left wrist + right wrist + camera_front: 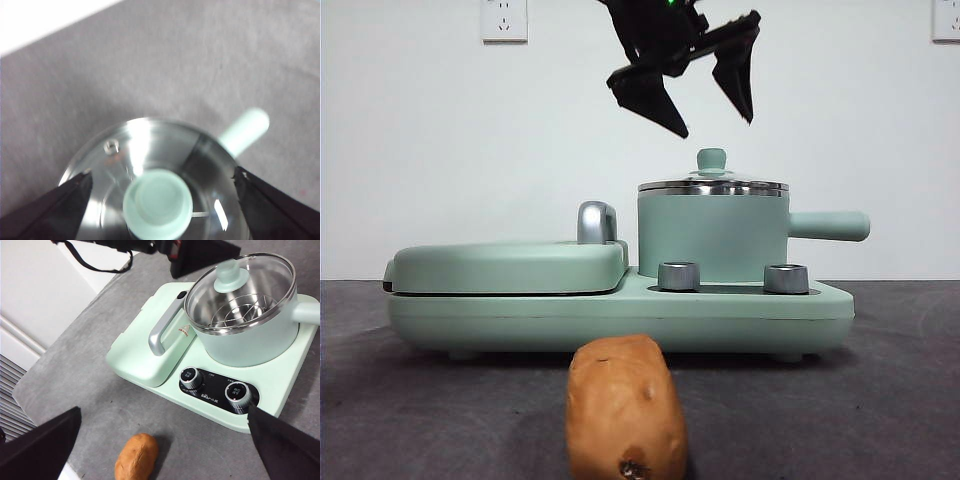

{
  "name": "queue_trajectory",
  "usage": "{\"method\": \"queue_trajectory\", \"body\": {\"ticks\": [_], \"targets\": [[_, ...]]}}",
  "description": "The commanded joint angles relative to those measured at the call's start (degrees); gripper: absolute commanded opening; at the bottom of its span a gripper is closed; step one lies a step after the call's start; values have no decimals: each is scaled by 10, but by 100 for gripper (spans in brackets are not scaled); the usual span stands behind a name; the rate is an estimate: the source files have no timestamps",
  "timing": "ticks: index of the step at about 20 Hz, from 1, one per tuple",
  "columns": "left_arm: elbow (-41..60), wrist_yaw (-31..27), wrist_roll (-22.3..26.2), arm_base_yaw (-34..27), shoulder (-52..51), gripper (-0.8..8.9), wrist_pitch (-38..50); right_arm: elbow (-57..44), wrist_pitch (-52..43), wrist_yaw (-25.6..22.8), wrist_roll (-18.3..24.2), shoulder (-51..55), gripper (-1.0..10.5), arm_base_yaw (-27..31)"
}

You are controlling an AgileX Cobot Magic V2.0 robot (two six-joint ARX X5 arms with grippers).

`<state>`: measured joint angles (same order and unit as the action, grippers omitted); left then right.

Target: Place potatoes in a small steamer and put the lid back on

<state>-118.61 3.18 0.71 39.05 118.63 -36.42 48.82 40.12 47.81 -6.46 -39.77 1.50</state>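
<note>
The small steamer (712, 240) stands on the right half of a mint-green cooker base, its side handle (830, 225) pointing right. The glass lid (712, 185) sits on its rim, knob (711, 158) up. My left gripper (717, 125) hangs open just above the knob, apart from it; in the left wrist view (163, 172) the knob (157, 200) lies between the spread jaws. The potato (625, 405) lies on the grey table in front of the cooker. My right gripper (164, 410) is open and empty, high above the potato (136, 456) and the steamer (245, 345).
A flat griddle with its cover (510, 265) and chrome handle (597, 222) fills the base's left half. Two steel dials (678, 276) (786, 278) face front. A wire rack (240, 315) lies inside the pot. The table's edge (30, 390) runs near the potato.
</note>
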Motion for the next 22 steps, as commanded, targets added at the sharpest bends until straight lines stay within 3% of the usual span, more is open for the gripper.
{"method": "queue_trajectory", "body": {"ticks": [1,11,15,20,22], "targets": [[-17,1,6,6,24,422,-1,8,-3,1,-5,-2,587,-2],[-17,9,-3,6,48,365,-17,8,-2,2,-6,-2,587,-2],[-17,7,-3,6,48,169,-7,8,-2,2,-6,-2,587,-2],[-17,-9,-3,6,48,6,-11,8,-2,2,-6,-2,587,-2],[-22,-19,-3,6,47,5,-11,8,0,2,-6,-2,587,-2]]}}
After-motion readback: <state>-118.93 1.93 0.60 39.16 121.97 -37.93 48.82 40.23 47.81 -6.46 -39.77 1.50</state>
